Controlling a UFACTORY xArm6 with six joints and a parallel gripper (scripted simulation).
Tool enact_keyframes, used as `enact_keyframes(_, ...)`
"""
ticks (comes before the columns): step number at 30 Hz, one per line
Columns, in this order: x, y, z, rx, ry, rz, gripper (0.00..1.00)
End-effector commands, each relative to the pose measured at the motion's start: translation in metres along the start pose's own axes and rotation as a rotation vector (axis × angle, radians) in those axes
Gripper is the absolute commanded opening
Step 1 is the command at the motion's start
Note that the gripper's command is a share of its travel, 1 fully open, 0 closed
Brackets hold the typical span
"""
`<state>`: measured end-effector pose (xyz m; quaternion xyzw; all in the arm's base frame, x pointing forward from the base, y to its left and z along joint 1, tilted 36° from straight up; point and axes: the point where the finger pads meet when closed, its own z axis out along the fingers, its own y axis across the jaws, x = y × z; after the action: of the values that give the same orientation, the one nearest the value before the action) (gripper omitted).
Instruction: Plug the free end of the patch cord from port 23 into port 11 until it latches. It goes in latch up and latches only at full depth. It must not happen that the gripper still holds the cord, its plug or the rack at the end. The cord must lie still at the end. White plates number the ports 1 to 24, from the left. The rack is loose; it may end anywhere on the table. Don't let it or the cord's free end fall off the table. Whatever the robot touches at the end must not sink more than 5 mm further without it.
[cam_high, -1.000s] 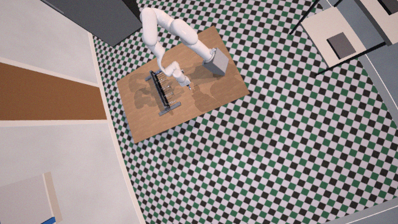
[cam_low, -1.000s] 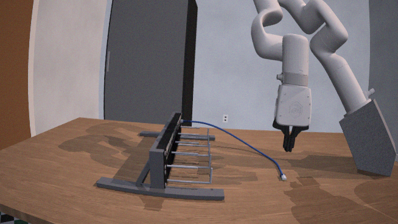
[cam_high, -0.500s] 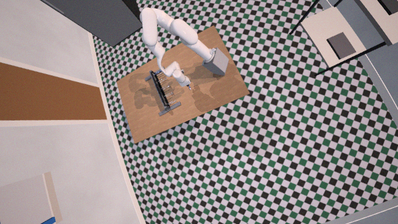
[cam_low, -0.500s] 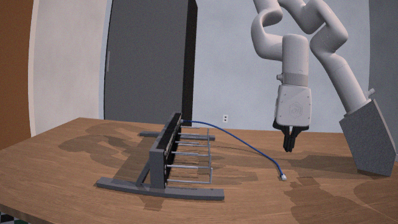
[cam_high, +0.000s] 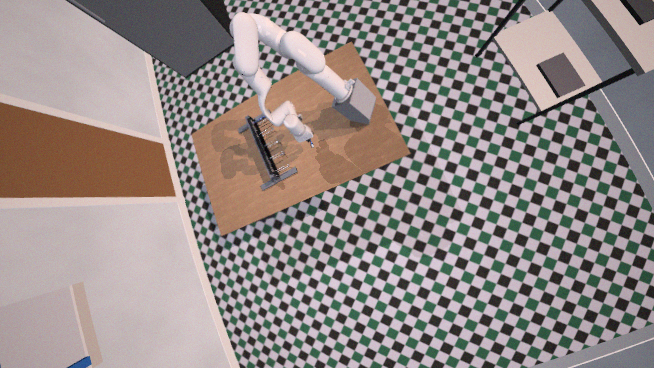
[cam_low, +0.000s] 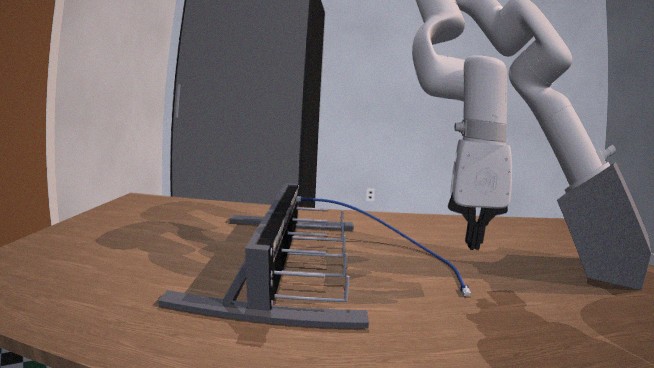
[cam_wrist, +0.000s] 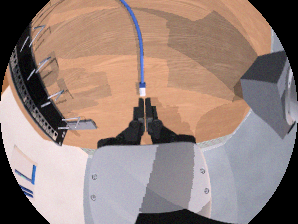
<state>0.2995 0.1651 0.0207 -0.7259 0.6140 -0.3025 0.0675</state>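
Note:
A dark patch-panel rack (cam_low: 260, 260) (cam_high: 265, 150) (cam_wrist: 29, 92) stands on grey feet on the wooden table (cam_low: 100, 310). A blue patch cord (cam_low: 400, 234) (cam_wrist: 136, 36) runs from a port at the rack's far end and arcs down to the table. Its white free plug (cam_low: 464, 291) (cam_wrist: 143, 87) (cam_high: 311, 145) lies on the table, to the right of the rack. My gripper (cam_low: 476, 246) (cam_wrist: 144, 105) is shut and empty. It points straight down and hangs above the table, a little behind and above the plug. The port numbers are too small to read.
The arm's grey base block (cam_low: 607, 230) (cam_high: 356, 102) stands on the table at the right. Thin grey rods (cam_low: 310, 272) stick out of the rack toward the cord side.

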Motion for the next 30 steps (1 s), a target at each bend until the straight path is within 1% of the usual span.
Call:
enact_keyframes(1, -0.0005, -0.0007, -0.0005, 0.002, -0.002, 0.0, 0.0)
enact_keyframes(28, -0.003, -0.0024, -0.0019, -0.001, 0.008, 0.002, 0.0)
enact_keyframes(29, -0.003, -0.0024, -0.0019, -0.002, 0.008, 0.002, 0.38)
enact_keyframes(30, -0.003, -0.0024, -0.0019, -0.002, 0.008, 0.002, 0.38)
